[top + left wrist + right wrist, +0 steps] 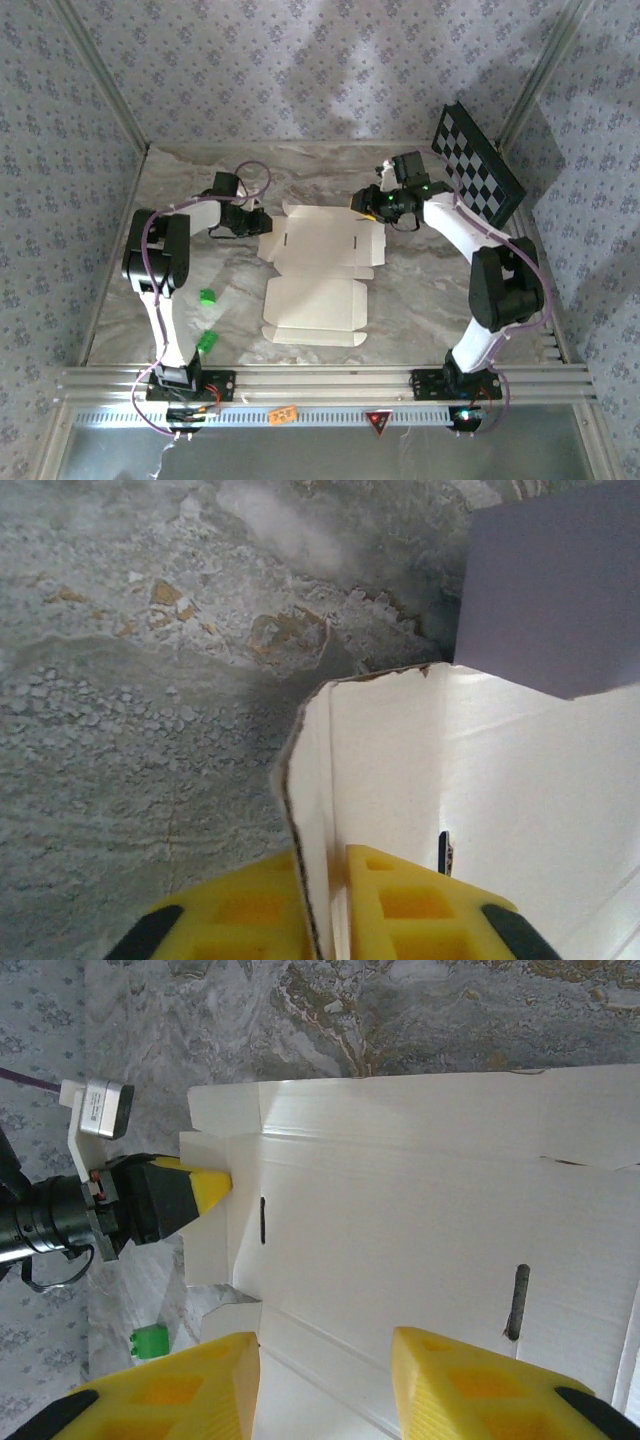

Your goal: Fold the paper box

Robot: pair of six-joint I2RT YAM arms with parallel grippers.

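In the left wrist view the left claw (325, 920) is cut off by the bottom edge. Just its yellow fingers (420, 910) show, and the slit between them is taken up by card. The right claw (322, 1345) is cropped in the same way in the right wrist view, and its tips are well clear of the sheet beneath them. From above, both claws are small and dark against the arms, so their jaws are hard to read there.

The paper box (315, 275) lies unfolded in the middle of the marbled tabletop (420, 290), cream-white side up. It is a flat die-cut sheet with flaps and short dark slots. Its far left flap stands nearly upright off the surface (a rough brownish edge runs along its top, seen close up). A patch of the pale lavender side shows beyond it in the left wrist view.

The left claw is closing on that raised flap, one finger on each side. The right claw stands partly open over the far right part of the sheet and holds nothing. Both arms reach forward and inward with their elbows bent, and their wrists sit, the left low and the right higher, at the far corners of the box.
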